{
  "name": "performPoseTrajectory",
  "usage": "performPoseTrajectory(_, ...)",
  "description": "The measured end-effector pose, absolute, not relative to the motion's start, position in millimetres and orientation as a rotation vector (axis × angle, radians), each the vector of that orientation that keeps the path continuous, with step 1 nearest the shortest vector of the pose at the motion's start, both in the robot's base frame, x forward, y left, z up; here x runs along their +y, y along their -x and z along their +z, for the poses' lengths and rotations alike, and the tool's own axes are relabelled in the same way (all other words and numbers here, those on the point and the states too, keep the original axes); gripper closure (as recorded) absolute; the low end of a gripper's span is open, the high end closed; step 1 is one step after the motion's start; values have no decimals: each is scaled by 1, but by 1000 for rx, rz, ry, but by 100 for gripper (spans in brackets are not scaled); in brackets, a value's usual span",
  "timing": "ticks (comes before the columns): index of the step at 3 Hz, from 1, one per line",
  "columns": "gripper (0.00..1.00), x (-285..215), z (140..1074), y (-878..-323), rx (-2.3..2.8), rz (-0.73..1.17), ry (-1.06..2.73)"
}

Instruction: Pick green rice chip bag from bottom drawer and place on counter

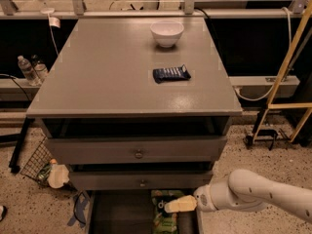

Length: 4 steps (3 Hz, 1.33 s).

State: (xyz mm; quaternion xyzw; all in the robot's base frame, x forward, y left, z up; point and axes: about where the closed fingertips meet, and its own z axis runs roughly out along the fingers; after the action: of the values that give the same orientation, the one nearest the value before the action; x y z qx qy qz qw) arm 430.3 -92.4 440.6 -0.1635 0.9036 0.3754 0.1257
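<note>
The green rice chip bag lies in the open bottom drawer, at its right side, partly hidden by my gripper. My gripper reaches in from the right on a white arm and sits just over the bag's upper part, below the front of the second drawer. The grey counter is the cabinet's top.
A white bowl and a small dark blue wrapper sit on the counter. Two upper drawers with round knobs stand slightly open. A yellow frame stands at the right; a wire basket and bottles at the left.
</note>
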Motion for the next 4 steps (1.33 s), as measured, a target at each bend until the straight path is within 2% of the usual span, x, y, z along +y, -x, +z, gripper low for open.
performPoseTrajectory(4,0,-62,380,-439,2581,1138,404)
